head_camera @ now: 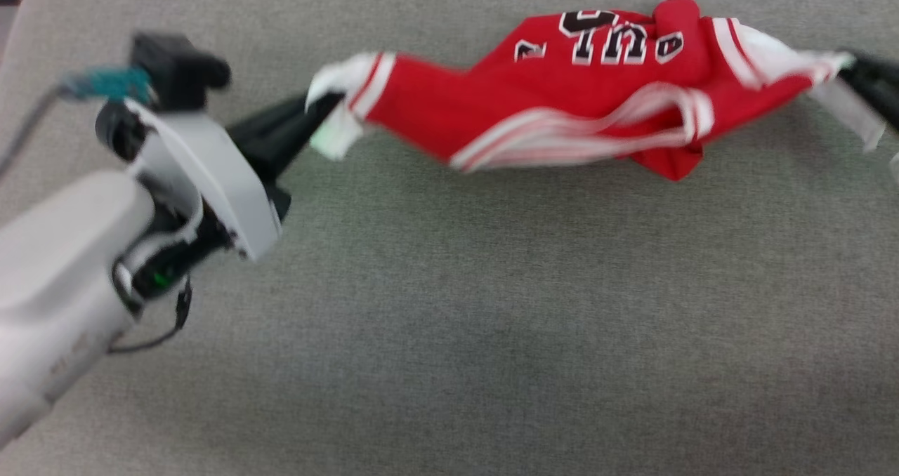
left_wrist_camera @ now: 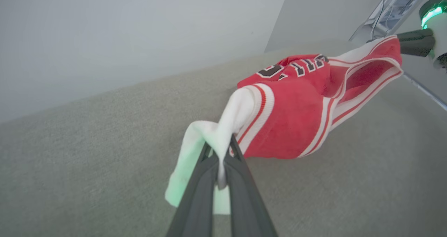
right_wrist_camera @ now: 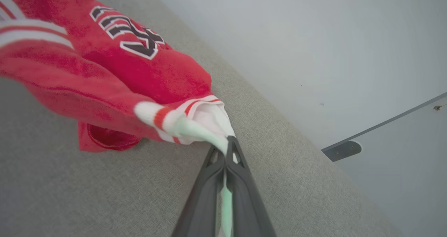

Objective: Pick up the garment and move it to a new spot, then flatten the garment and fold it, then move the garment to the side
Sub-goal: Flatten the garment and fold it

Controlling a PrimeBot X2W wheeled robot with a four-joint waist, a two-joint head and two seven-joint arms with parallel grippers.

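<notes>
The garment (head_camera: 562,104), a red jersey with white sleeve panels, striped trim and black white-outlined letters, hangs stretched between both grippers above the grey cloth surface (head_camera: 449,335). My left gripper (head_camera: 324,104) is shut on its white left sleeve panel; in the left wrist view the white cloth (left_wrist_camera: 223,132) is pinched between the fingers of that gripper (left_wrist_camera: 220,149). My right gripper (head_camera: 853,65), at the head view's right edge, is shut on the other white sleeve; the right wrist view shows its fingers (right_wrist_camera: 225,153) clamping that cloth. The jersey's middle (right_wrist_camera: 104,76) sags toward the surface.
The grey cloth surface spreads wide below and in front of the garment. A pale wall (left_wrist_camera: 139,37) stands behind it. My left forearm (head_camera: 63,279) fills the head view's lower left.
</notes>
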